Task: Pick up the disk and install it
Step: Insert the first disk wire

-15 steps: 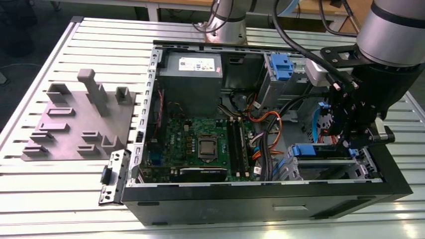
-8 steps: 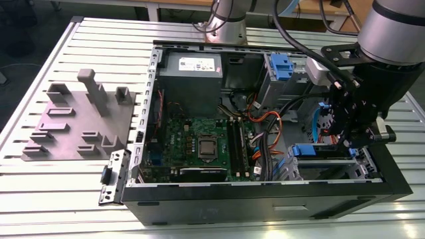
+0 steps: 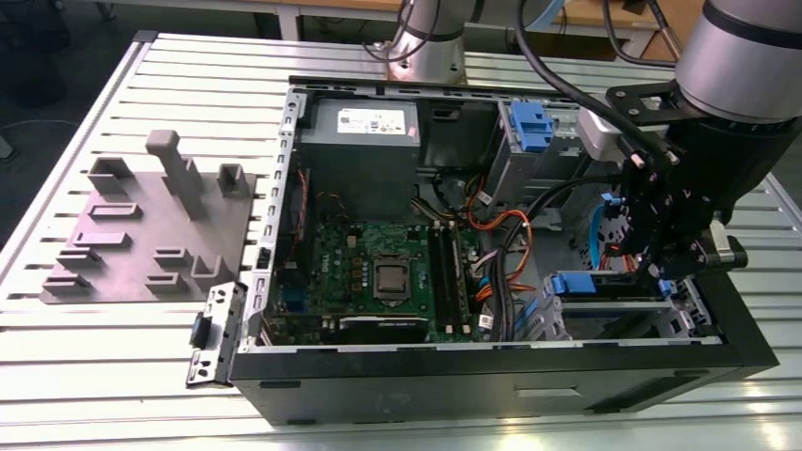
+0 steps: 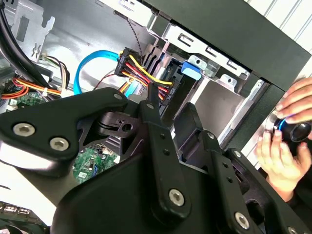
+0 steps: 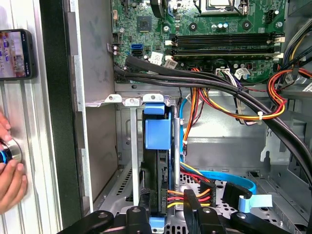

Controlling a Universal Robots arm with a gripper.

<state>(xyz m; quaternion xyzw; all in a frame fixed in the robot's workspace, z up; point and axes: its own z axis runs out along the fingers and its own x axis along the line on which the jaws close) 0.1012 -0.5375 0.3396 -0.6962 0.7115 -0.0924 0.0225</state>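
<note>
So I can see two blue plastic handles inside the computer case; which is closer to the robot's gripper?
The blue handle on the drive in the lower bay, just beside the gripper. The other blue handle sits higher, in the upper bay near the silver power supply.

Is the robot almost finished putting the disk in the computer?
Nearly, it seems. The disk already stands inside the metal bay of the computer, blue handle showing. The gripper hovers right over it. Whether it is fully seated can't be told.
</note>
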